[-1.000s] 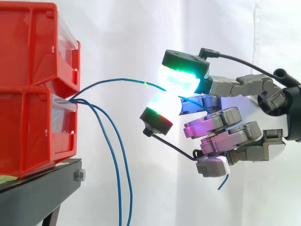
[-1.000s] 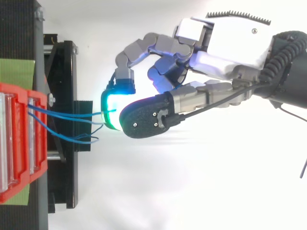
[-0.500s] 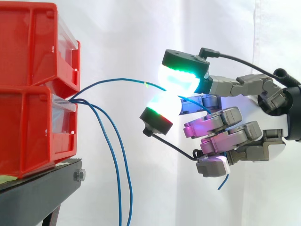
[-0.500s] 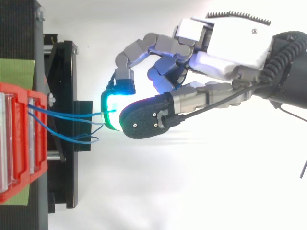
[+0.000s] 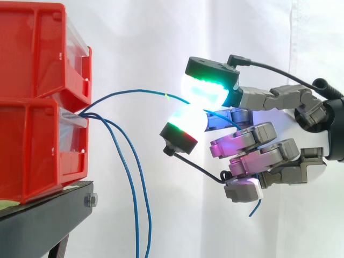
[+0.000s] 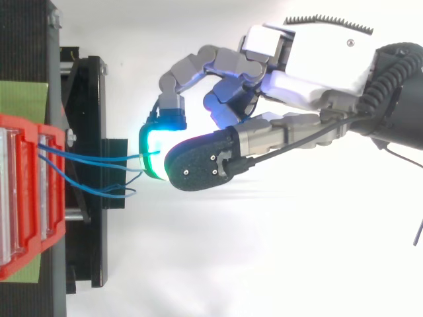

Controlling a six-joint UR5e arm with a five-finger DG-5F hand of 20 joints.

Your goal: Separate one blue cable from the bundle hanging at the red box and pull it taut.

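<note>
You are at the pulling step: the fingers [image 5: 207, 88] pinch one blue cable [image 5: 129, 91], which arcs slack from the red box [image 5: 37, 150]. Next, draw the hand [image 6: 310, 63] away from the box until the cable runs straight.

- We see one thin blue cable [image 5: 129, 92] arching from the red box [image 5: 37, 150] toward 3 o'clock, bowed, not taut.
- The remaining bundle [image 5: 133, 193] hangs toward 6 o'clock.

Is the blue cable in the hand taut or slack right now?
Slack: the pinched cable bows upward between the red box and the hand.
</note>
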